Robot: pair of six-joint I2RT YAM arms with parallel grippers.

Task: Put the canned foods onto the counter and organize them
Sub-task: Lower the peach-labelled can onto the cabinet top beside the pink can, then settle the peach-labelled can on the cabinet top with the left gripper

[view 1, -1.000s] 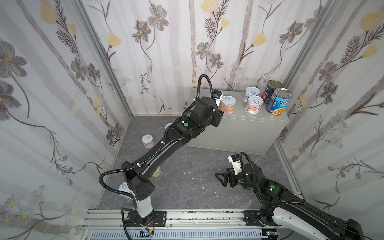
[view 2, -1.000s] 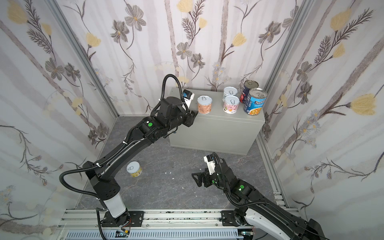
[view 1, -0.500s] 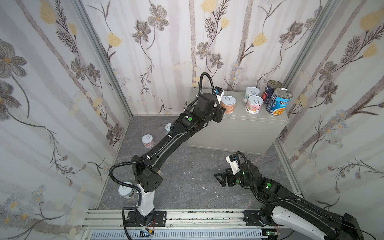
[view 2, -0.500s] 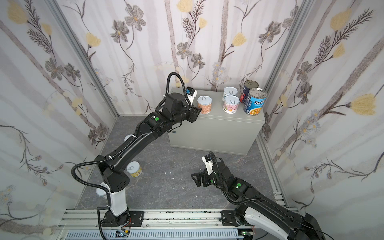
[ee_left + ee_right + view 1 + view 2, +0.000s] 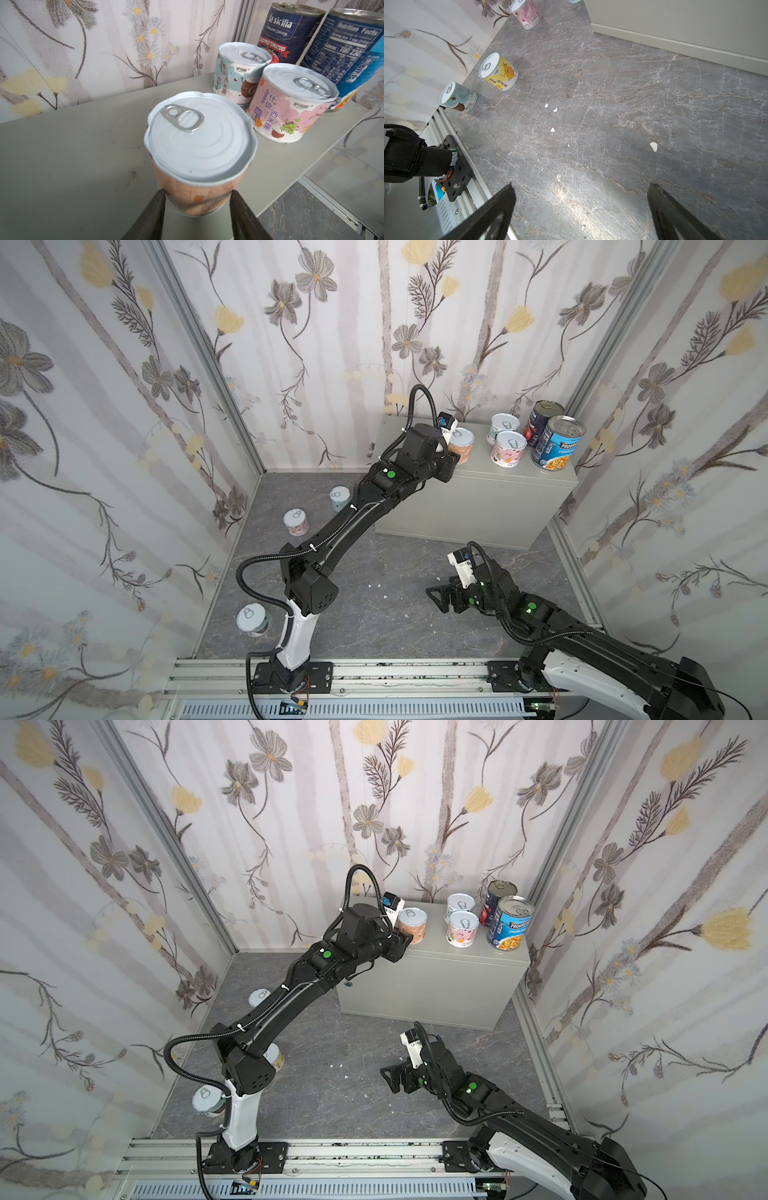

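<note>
– On the worktop [image 5: 72, 166], near its front edge, what has the left claw [image 5: 197, 193] got?
– An orange can [image 5: 199, 141], upright, pull-tab on top. The two dark fingers [image 5: 153, 214] press against its lower sides, so the claw is closed on it. I cannot tell whether its base touches the grey top.
– And beside it?
– A pink can [image 5: 291, 108] and a teal can [image 5: 239, 72] stand close together, apart from the orange one. Past them, at the worktop's right end, are the navy-and-red tomato can [image 5: 291, 29] and the blue soup can [image 5: 353, 47], both taller.
– The right claw [image 5: 581, 186]?
– Low over the marbled floor [image 5: 633, 104], in front of the worktop, with its jaws wide apart and nothing between them.
– Any cans down there?
– Along the left wall [image 5: 415, 52]: a yellow can [image 5: 500, 72], a teal-label can [image 5: 457, 97] by the rail [image 5: 446, 124], and a pink-label can [image 5: 527, 14] farther back, all upright. In a top view one more short can [image 5: 340, 498] stands beyond that.
</note>
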